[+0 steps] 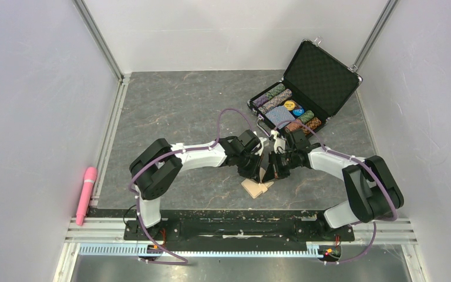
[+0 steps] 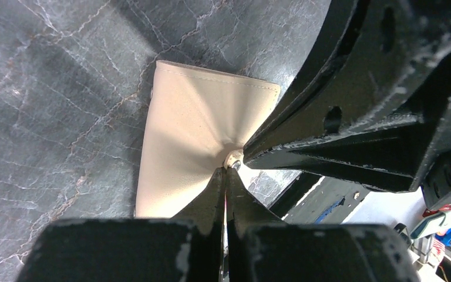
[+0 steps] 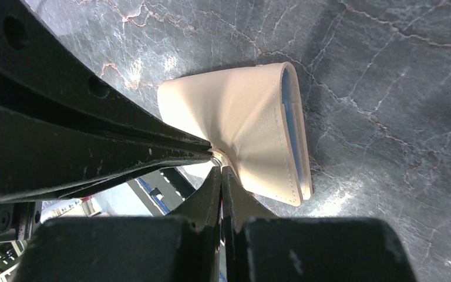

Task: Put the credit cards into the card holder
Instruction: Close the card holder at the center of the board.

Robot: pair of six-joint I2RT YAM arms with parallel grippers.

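The tan card holder (image 1: 255, 188) lies folded on the grey table between the two arms, one leaf tilted upward. A blue lining (image 3: 289, 117) shows along its open edge. My left gripper (image 2: 228, 169) is shut, its tips on the round snap where the leather (image 2: 194, 129) creases to a point. My right gripper (image 3: 218, 167) is shut too, and its tips meet the same spot on the holder (image 3: 252, 123) from the other side. In the top view both grippers (image 1: 262, 170) (image 1: 272, 170) converge there. Whether either pinches leather cannot be told. No credit cards are in view.
An open black poker-chip case (image 1: 305, 94) stands at the back right with chips and a blue-patterned deck inside. A pink stick-shaped object (image 1: 86, 194) lies on the left rail. White walls close in the table on three sides.
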